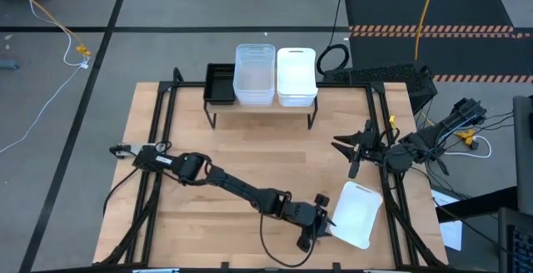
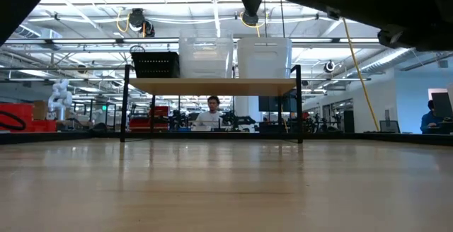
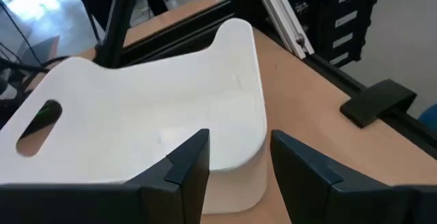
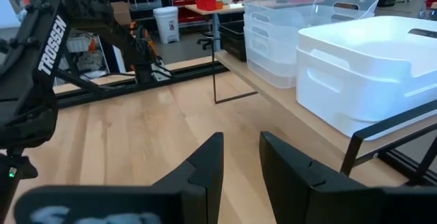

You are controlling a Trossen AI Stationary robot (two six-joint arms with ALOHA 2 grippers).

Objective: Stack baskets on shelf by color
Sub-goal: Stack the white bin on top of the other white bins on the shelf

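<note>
A white basket (image 1: 358,213) lies flat on its bottom on the table near the right edge. It fills the left wrist view (image 3: 136,121), where a handle slot shows. My left gripper (image 1: 323,223) is open at that basket's near-left corner. In its wrist view (image 3: 240,145) one finger stands over the inside and one outside the wall; I see no touch. On the shelf (image 1: 260,106) stand a black basket (image 1: 221,83), a clear stack (image 1: 255,75) and a white stack (image 1: 296,76). My right gripper (image 1: 348,148) is open and holds nothing (image 4: 240,145), right of the shelf.
Black frame rails (image 1: 390,198) run along the table's left and right sides, close beside the white basket. The shelf's thin black legs (image 2: 124,105) stand at the far edge. Bare wood lies between the shelf and the arms. A person (image 2: 211,115) sits in the room behind.
</note>
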